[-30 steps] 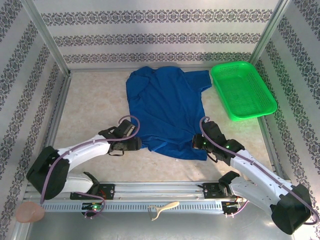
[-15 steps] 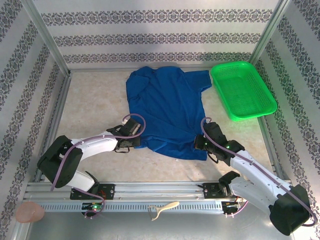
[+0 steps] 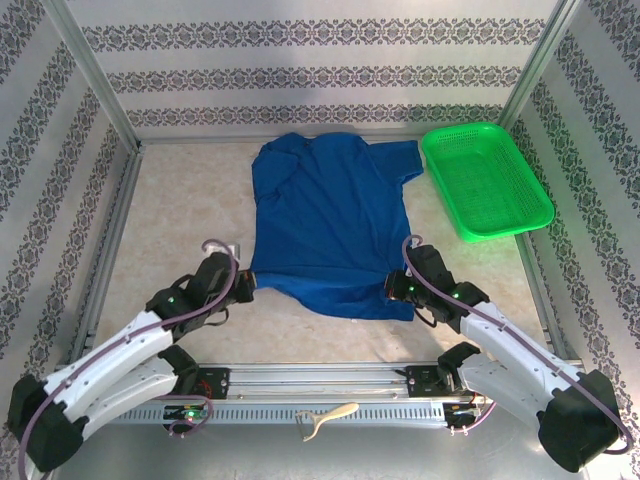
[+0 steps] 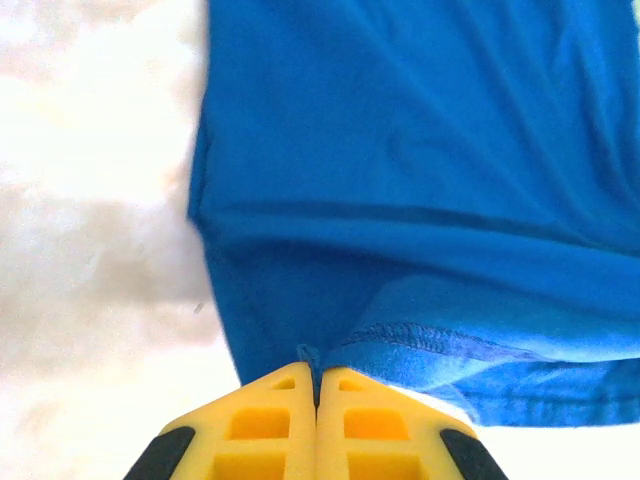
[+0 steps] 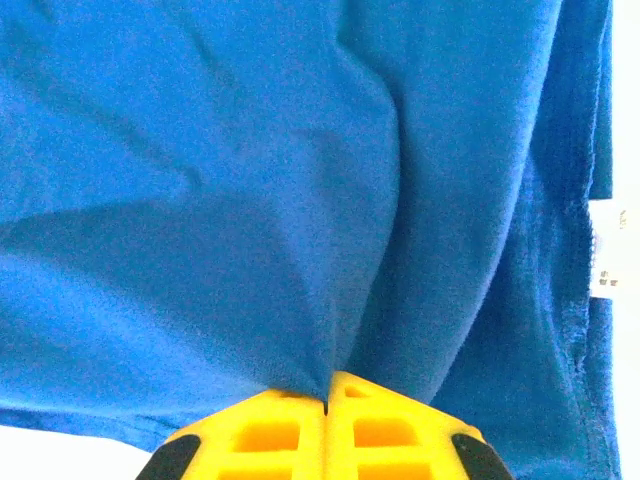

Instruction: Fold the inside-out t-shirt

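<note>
On the middle of the table (image 3: 180, 210) the t-shirt (image 3: 335, 225) lies spread out, collar toward the far wall and hem (image 4: 430, 335) toward the arms. Its body is fairly smooth, with a few soft creases and the left shoulder bunched. No chest graphic shows on the upper face, and a white label (image 5: 603, 250) sits at the side seam (both fit a shirt turned inside out).

At the near left corner of the hem, the left gripper (image 3: 243, 285) has its jaws pressed together with a small pinch of blue cloth between the yellow fingertips. The right gripper (image 3: 392, 288) is likewise closed at the near right corner, and cloth fans out from its tips in taut ridges. From the wrist views I cannot be sure whether each pinch takes both layers of the shirt or just the top one.

That doubt is the main risk. If only one layer is caught, lifting the hem would peel the shirt open instead of folding it. Both bites look shallow, so a quick pull could slip a corner free and skew the fold. Uneven travel between the arms would twist the hem line.

Farther out, the right sleeve (image 3: 400, 160) ends just beside the green basket (image 3: 487, 180), and dragging the cloth that way could snag it.
</note>
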Robot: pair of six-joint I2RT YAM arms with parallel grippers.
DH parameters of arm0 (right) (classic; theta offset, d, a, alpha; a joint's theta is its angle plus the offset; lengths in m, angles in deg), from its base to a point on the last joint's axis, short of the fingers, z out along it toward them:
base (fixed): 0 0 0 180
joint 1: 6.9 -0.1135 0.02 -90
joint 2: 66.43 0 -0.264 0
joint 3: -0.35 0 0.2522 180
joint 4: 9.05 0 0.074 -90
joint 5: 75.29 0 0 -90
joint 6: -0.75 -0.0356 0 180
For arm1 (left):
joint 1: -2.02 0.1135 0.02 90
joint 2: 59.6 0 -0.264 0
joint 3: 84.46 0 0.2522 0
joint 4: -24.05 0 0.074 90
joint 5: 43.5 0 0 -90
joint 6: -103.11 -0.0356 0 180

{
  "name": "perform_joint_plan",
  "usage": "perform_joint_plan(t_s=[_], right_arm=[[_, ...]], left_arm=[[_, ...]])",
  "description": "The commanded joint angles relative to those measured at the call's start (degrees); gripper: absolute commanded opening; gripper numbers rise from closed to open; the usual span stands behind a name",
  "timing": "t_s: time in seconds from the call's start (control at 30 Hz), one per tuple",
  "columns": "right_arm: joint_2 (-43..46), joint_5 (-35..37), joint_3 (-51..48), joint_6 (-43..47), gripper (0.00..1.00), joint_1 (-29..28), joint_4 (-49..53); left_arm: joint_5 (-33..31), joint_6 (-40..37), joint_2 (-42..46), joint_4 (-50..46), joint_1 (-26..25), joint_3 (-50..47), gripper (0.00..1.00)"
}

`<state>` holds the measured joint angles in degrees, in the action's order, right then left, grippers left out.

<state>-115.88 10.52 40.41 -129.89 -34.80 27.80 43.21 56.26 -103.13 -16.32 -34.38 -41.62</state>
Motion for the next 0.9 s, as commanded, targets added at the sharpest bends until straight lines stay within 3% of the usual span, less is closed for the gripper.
perform_joint_plan(t_s=[0.0, 0.2, 0.3, 0.4, 0.53, 0.73, 0.87], right_arm=[[1.6, -1.3, -2.2, -0.8, 0.00, -0.4, 0.0], [2.5, -1.7, -4.1, -1.5, 0.00, -0.7, 0.1], [2.4, -1.9, -3.6, -1.2, 0.00, -0.8, 0.4], [2.0, -2.0, -2.4, -0.5, 0.00, -0.8, 0.9], [1.4, -1.9, -1.0, 0.5, 0.00, -0.7, 1.4], [0.6, -1.7, -0.5, 1.4, 0.00, -0.8, 1.5], [1.6, -2.4, -0.3, 1.5, 0.00, -0.7, 1.1]], left_arm=[[0.8, 5.4, 6.3, -9.0, -0.6, -4.1, 0.00], [2.7, 8.8, 12.8, -10.2, -0.6, -8.4, 0.00], [0.8, 7.4, 12.8, -11.6, -0.6, -6.5, 0.28], [-1.1, 4.7, 11.6, -13.4, -0.6, -2.8, 0.44], [-1.3, 0.6, 6.7, -13.5, -0.6, 1.9, 0.55], [1.7, -2.5, -5.8, -5.1, -0.8, 4.4, 0.62], [1.0, -5.8, -15.3, 1.8, -4.9, 6.8, 0.65]])
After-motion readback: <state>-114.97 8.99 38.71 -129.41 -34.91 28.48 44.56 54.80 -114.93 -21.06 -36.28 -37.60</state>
